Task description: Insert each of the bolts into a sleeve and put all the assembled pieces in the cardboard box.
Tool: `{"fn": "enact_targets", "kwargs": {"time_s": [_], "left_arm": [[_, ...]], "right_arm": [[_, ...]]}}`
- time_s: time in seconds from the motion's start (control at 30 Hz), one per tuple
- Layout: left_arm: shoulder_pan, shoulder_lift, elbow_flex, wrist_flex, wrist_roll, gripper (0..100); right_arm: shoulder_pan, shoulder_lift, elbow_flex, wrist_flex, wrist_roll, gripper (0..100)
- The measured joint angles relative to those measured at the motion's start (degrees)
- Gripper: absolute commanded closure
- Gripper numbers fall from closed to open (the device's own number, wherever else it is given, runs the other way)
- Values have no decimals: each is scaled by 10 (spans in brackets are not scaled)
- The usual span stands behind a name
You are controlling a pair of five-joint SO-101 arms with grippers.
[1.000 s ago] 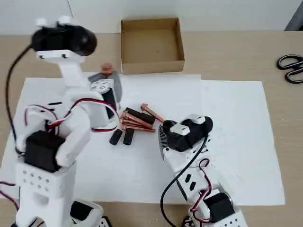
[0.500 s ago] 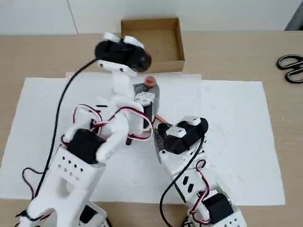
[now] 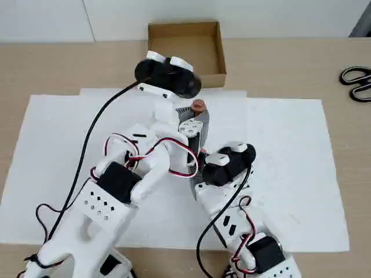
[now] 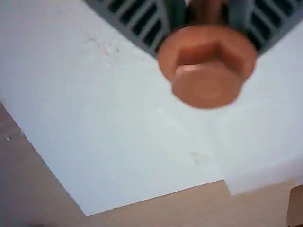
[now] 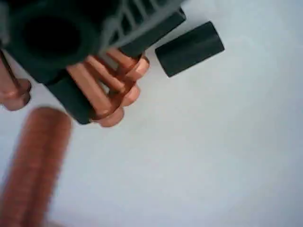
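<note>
High view | left pincer (image 3: 196, 119), clamped on a bolt (image 3: 199, 105), has swung in from 9 o'clock to 12 o'clock of right pincer (image 3: 198, 174), which grips a sleeve (image 5: 47, 38) | I judge insertion next; box (image 3: 185, 78) at 12 o'clock.

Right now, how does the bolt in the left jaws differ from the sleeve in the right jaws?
The bolt is copper-coloured; the sleeve is black. The bolt shows a solid hexagonal head; the sleeve shows an open, hollow end. Both are clamped in an arm's jaws.
</note>
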Motion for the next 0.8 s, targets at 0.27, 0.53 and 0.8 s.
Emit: {"fn": "enact_targets", "kwargs": {"time_s": [0.27, 0.53, 0.8], "left_arm": [[0, -5, 10, -11, 40, 994], [0, -94, 107, -31, 48, 994], [0, -114, 152, -90, 48, 994]], "right_arm": [[0, 0, 0, 0, 0, 995], [0, 0, 0, 0, -2, 995], [0, 0, 0, 0, -2, 995]]}}
